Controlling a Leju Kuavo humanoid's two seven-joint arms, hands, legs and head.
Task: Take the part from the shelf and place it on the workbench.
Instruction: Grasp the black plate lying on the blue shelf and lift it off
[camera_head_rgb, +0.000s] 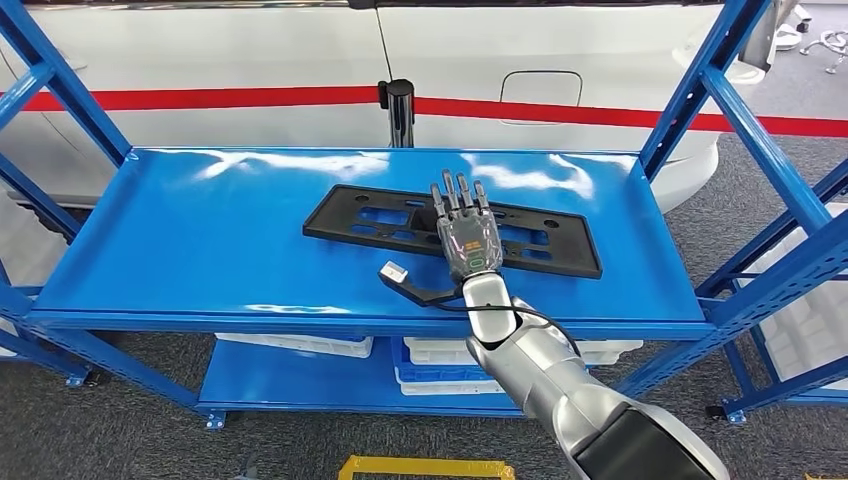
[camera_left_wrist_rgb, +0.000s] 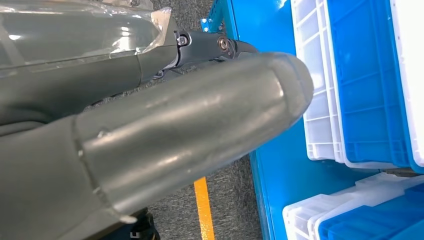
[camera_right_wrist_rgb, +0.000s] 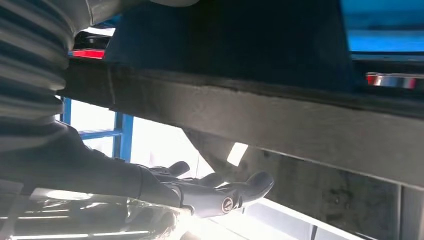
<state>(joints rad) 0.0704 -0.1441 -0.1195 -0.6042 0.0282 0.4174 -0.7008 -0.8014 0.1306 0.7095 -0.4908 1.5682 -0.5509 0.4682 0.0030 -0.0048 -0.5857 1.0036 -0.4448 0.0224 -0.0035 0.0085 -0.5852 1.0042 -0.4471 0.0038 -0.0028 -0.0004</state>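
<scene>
The part is a long flat black plastic plate with cut-outs, lying across the middle of the blue shelf's top level. My right hand reaches over it from the front, palm down and fingers stretched flat above its middle. Whether it touches the plate I cannot tell. In the right wrist view the plate's dark edge runs close above the straight fingers, which hold nothing. My left hand hangs low beside the shelf's bottom level, thumb straight out, with nothing in it.
A small camera with a cable sits on a bracket fixed to my right wrist. White and blue bins stand on the lower level. Blue uprights frame the shelf, with a white car behind it. A yellow floor line runs below.
</scene>
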